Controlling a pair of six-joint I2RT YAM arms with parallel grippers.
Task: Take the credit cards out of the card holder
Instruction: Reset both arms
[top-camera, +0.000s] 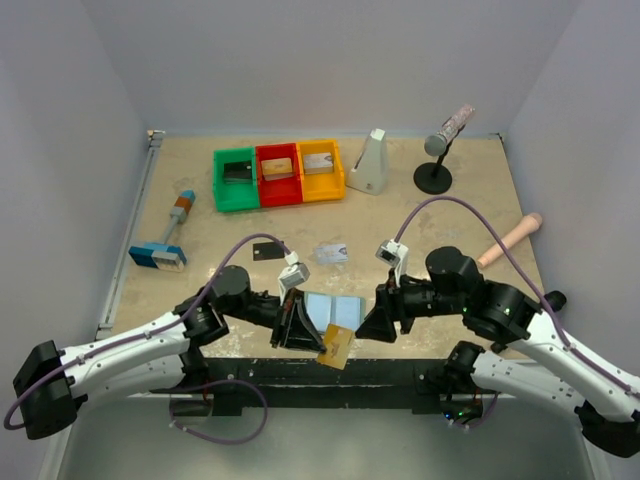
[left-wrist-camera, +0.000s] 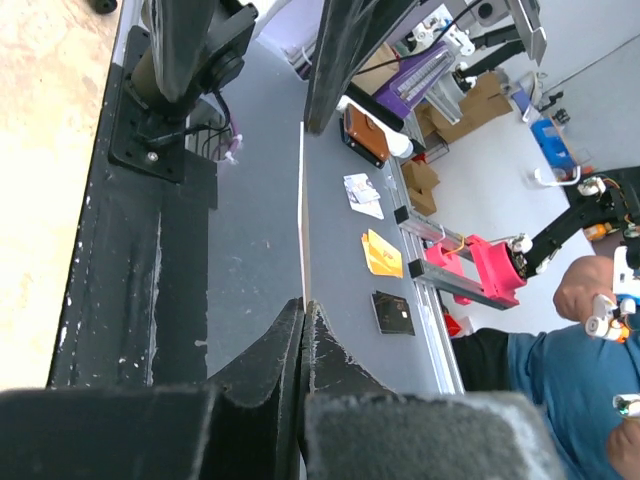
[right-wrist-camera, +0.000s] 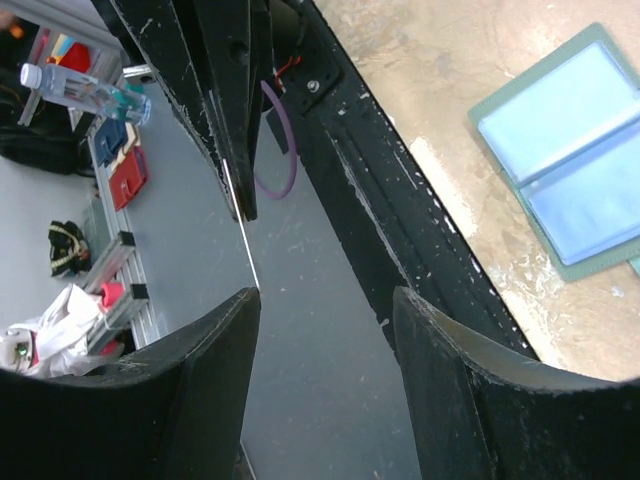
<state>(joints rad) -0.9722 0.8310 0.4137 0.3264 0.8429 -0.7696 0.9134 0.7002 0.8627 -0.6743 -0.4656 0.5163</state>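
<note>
- Left gripper (left-wrist-camera: 303, 305): jaws pressed together on the near end of the orange-gold card (top-camera: 337, 346). In the left wrist view the card shows edge-on, a thin line running straight out from the fingertips.
- Right gripper (right-wrist-camera: 325, 300): jaws apart, with nothing between them. The card's thin edge ends just off the tip of one finger (right-wrist-camera: 200, 380); I cannot tell whether it touches.
- The held card hangs over the black base rail (top-camera: 300, 372), between the two grippers.
- Card holder (top-camera: 333, 310): lies open and flat on the table, pale blue inner faces up. It sits between the two grippers, just beyond the held card.
- Black card (top-camera: 267, 250) and silver-grey card (top-camera: 330, 252): flat on the table farther out past the holder, apart from each other.
- Farthest out: a green, red and yellow bins row (top-camera: 279, 175); brush (top-camera: 165, 240) well off the left jaws' outer side.
</note>
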